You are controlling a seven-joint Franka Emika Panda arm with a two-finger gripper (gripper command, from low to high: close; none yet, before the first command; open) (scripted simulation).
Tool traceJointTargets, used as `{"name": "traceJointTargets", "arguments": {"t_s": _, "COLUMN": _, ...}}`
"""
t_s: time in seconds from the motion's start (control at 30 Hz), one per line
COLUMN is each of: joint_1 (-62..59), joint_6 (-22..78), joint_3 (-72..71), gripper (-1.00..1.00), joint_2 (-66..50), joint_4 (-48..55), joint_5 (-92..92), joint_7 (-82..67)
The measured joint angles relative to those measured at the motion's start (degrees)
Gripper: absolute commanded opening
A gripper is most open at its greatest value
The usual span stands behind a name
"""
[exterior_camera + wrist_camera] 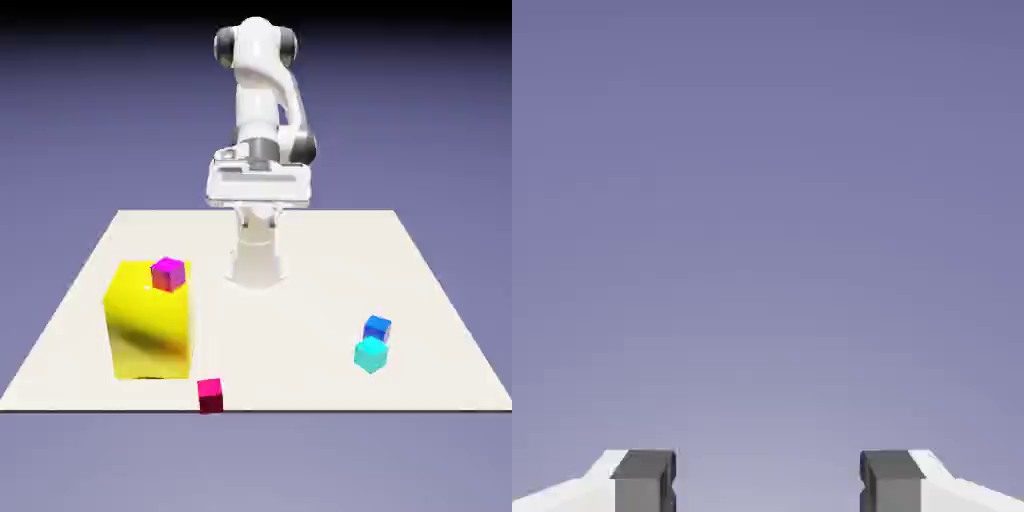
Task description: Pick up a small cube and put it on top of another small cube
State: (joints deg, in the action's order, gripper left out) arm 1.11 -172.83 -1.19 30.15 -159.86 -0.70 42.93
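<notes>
My gripper (767,485) is open, its two grey fingertips (643,480) wide apart with only the blue-violet backdrop between them. In the exterior view the white hand (258,186) hangs high above the table, well away from every cube. A small magenta cube (168,273) rests on top of a large yellow block (148,325) at the exterior view's left. Near the front edge lies a small crimson cube (210,395). At the exterior view's right, a small blue cube (377,328) sits just behind a cyan cube (370,354), close against it.
The white table (300,330) spans the scene, with the robot's base (257,262) standing near its middle. The yellow block is the tallest thing on the table.
</notes>
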Motion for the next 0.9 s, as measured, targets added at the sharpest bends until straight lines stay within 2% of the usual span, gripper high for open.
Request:
{"name": "traceJointTargets", "arguments": {"t_s": 0.73, "joint_1": 7.7, "joint_6": 21.4, "joint_3": -21.7, "gripper": 0.00, "joint_2": -45.7, "joint_4": 20.8, "joint_5": -12.7, "joint_7": 8.7}}
{"name": "traceJointTargets", "arguments": {"t_s": 0.8, "joint_1": 7.9, "joint_6": 21.8, "joint_3": -22.1, "gripper": 0.00, "joint_2": -46.4, "joint_4": 21.1, "joint_5": -12.9, "joint_7": 8.8}}
{"name": "traceJointTargets", "arguments": {"t_s": 0.9, "joint_1": 11.3, "joint_6": 16.9, "joint_3": -17.6, "gripper": 0.00, "joint_2": -52.7, "joint_4": 22.3, "joint_5": -17.4, "joint_7": 12.1}}
